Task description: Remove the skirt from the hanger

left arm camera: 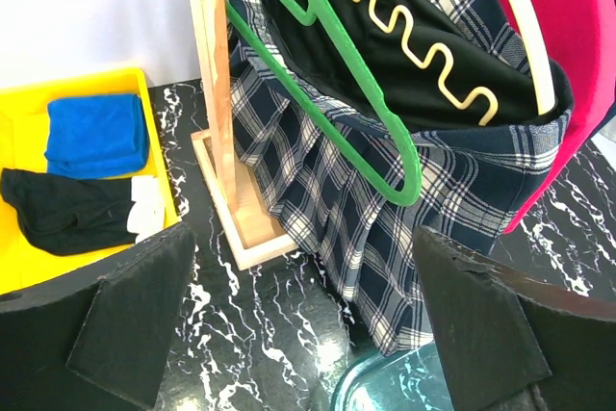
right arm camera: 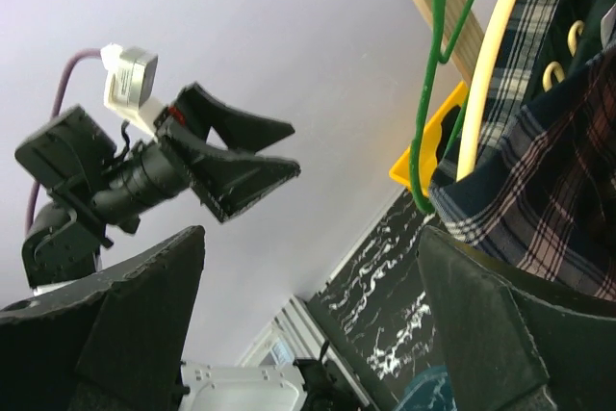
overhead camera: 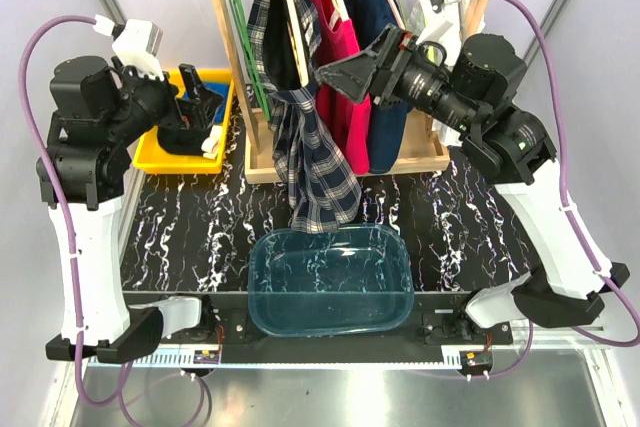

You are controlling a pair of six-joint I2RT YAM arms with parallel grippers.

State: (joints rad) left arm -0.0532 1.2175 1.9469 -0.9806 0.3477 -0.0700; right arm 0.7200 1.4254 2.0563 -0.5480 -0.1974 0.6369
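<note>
The blue-white plaid skirt hangs on the wooden rack [overhead camera: 225,57], left of a red shirt [overhead camera: 340,97]. Its cream hanger shows inside it. My right gripper [overhead camera: 338,82] is open and empty. It is raised in front of the red shirt and a dark navy garment and points left, and I cannot tell whether it touches them. In the right wrist view my right gripper [right arm camera: 308,334] holds nothing. My left gripper [overhead camera: 205,107] is open and empty above the yellow bin [overhead camera: 160,159], left of the rack. It also shows in the left wrist view [left arm camera: 308,334].
The blue-white plaid skirt [overhead camera: 320,182] on a cream hanger [left arm camera: 525,36] hangs at the rack's left and droops to the table. Green hangers [left arm camera: 385,113] hang beside it. A teal basin [overhead camera: 330,282] sits at the front. The bin holds a blue cloth [left arm camera: 96,132] and a black cloth [left arm camera: 67,209].
</note>
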